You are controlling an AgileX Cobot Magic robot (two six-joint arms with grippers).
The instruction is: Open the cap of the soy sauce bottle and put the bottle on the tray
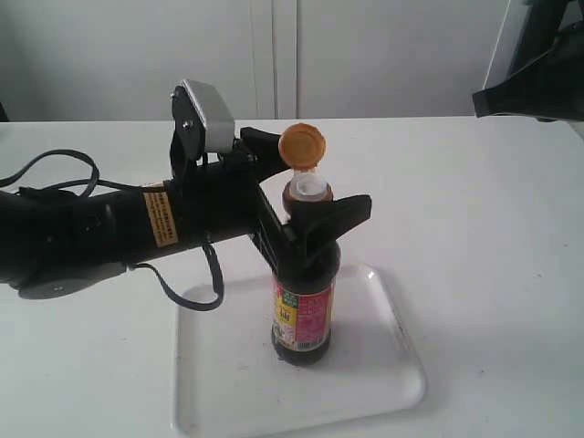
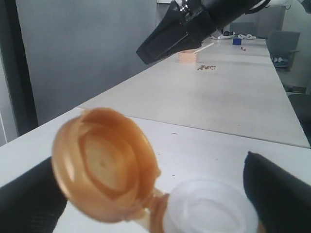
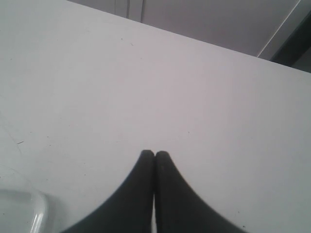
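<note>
Left end effector (image 1: 315, 181): reaches in from the left with its jaws spread wide, one finger in front of the bottle's shoulder and the other behind the neck; no pinch on the bottle shows.
Left fingers (image 2: 279, 191): black, seen in the left wrist view at either side of the open top, well wider than the spout.
Tray (image 1: 228, 383): white, low-rimmed, lying flat on the tabletop nearest the exterior camera.
Soy sauce bottle (image 1: 304, 315): stands upright on the tray, toward its middle and back; dark liquid inside, pink, red and yellow label facing the exterior camera.
Spout (image 1: 310, 188): white and uncovered on top of the bottle.
Cap (image 1: 302, 145): orange-gold, flipped open and standing up behind the spout on its hinge, its hollow inside facing the left wrist camera.
Tabletop (image 1: 493, 228): white, carrying the tray and running back to the wall.
Right end effector (image 3: 155, 154): raised well apart from the bottle, fingertips pressed together on nothing, above bare tabletop.
Right arm (image 1: 534, 78): dark, at the far right corner of the exterior view.
Wall (image 1: 365, 55): pale panels behind the tabletop.
</note>
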